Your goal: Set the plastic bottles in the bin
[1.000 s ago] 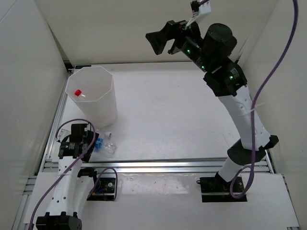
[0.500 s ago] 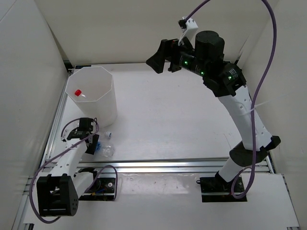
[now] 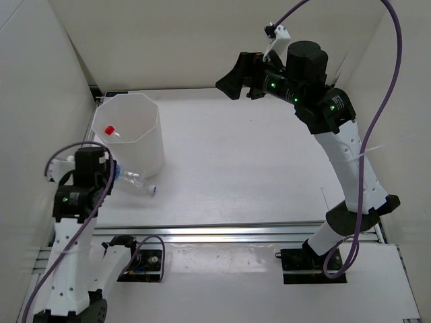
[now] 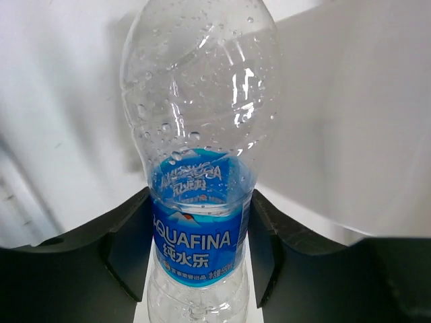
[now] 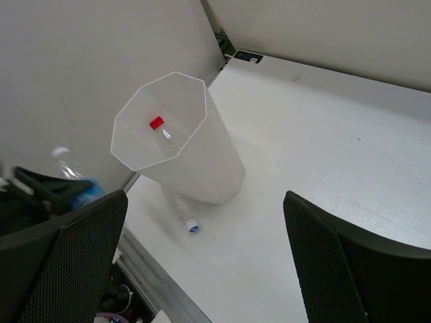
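My left gripper [image 4: 199, 250] is shut on a clear blue-labelled plastic bottle [image 4: 196, 168], with a black finger on each side of the label. In the top view the left gripper [image 3: 111, 176] holds this bottle [image 3: 116, 177] off the table, beside the bin's near-left side. The bin [image 3: 152, 152] is tall, white and octagonal, and a red-capped bottle [image 3: 110, 128] lies inside it. Another clear bottle [image 3: 139, 184] lies on the table against the bin's base [image 5: 212, 171], its cap [image 5: 191, 226] pointing to the near side. My right gripper [image 3: 237, 82] hangs open and empty, high over the back of the table.
White walls close the cell on the left, back and right. An aluminium rail [image 3: 236, 232] runs along the table's near edge, and another rail [image 3: 82, 151] runs down the left side beside the bin. A purple cable [image 3: 384, 101] loops above the right arm.
My left gripper has shut on the blue-labelled bottle and lifted it off the table, up and leftward beside the bin. The right arm has shifted slightly to the right, still open.
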Available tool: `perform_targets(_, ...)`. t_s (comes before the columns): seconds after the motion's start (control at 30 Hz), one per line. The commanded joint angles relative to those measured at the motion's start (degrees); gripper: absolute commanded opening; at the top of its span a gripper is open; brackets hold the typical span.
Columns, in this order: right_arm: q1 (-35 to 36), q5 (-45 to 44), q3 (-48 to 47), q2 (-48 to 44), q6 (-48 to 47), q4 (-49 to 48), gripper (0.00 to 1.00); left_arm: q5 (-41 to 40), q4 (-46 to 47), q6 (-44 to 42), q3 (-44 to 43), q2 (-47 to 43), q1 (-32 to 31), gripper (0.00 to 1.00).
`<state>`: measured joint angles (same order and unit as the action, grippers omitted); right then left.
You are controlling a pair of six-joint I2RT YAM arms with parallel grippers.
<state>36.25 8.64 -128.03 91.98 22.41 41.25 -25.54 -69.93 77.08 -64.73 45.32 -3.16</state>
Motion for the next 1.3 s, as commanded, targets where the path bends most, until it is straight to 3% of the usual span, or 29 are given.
perform_targets(0.0, -0.30, 0.67, -1.70, -0.67, -1.23, -1.44, 1.00, -8.62, -4.35, -6.13, -14.22, 2.65, -0.18, 0.53)
perform_targets(0.1, -0.92, 1.20, -1.70, -0.67, -1.23, -1.44, 1.00, -11.72, 1.61, -19.11, -23.92, 10.21, -0.18, 0.53)
perform_targets(0.13, -0.92, 1.90, -1.70, -0.67, -1.23, -1.44, 1.00, -11.73, 9.82, -24.03, -28.74, 12.14, -0.18, 0.52)
perform_targets(0.27, -0.92, 3.57, -1.17, -1.28, -1.23, -1.97, 1.00, -16.29, 22.69, -39.25, -35.90, 24.51, -0.71, 0.55)
perform_targets(0.37, -0.92, 2.79, 0.23, -3.20, -2.02, -1.97, 1.00, -15.51, 23.61, -41.30, -39.68, 30.69, -0.71, 0.68)
perform_targets(0.4, -0.92, 2.78, 1.45, -3.74, -2.02, -1.97, 1.00, -14.81, 23.09, -42.35, -39.68, 33.32, -0.71, 0.89)
perform_targets(0.43, -0.92, 2.00, 2.33, -4.87, -2.72, -1.97, 1.00, -15.50, 21.35, -42.36, -40.47, 34.30, -1.32, 0.98)
perform_targets(0.53, -0.92, 1.46, 1.13, -4.89, -3.34, 2.67, 1.00, -20.93, 16.15, -37.19, -40.48, 31.43, -1.94, 1.00)
perform_targets(0.6, -0.92, 1.46, -0.81, -4.09, -4.05, 7.41, 1.00, -21.66, 16.14, -33.59, -33.65, 23.38, -1.42, 1.00)
perform_targets(0.77, -0.92, 2.60, -0.56, -3.30, -4.57, 9.02, 1.00, -7.09, 17.47, -28.58, -8.19, 4.63, 4.21, 1.00)
perform_targets(0.93, -2.49, 5.40, -1.17, -1.63, -4.57, 9.02, 1.00, -4.18, 17.19, -12.60, 8.36, -9.60, 5.71, 1.00)
perform_targets(1.1, -4.43, 11.91, -1.17, 0.30, -0.80, 7.88, 1.00, 2.16, 25.71, -1.00, 28.82, -15.87, 5.71, 1.00)
perform_targets(1.27, -7.94, 16.84, -1.70, 1.44, 1.40, 6.73, 1.00, 2.16, 32.49, 2.55, 38.35, -19.04, 5.71, 1.00)
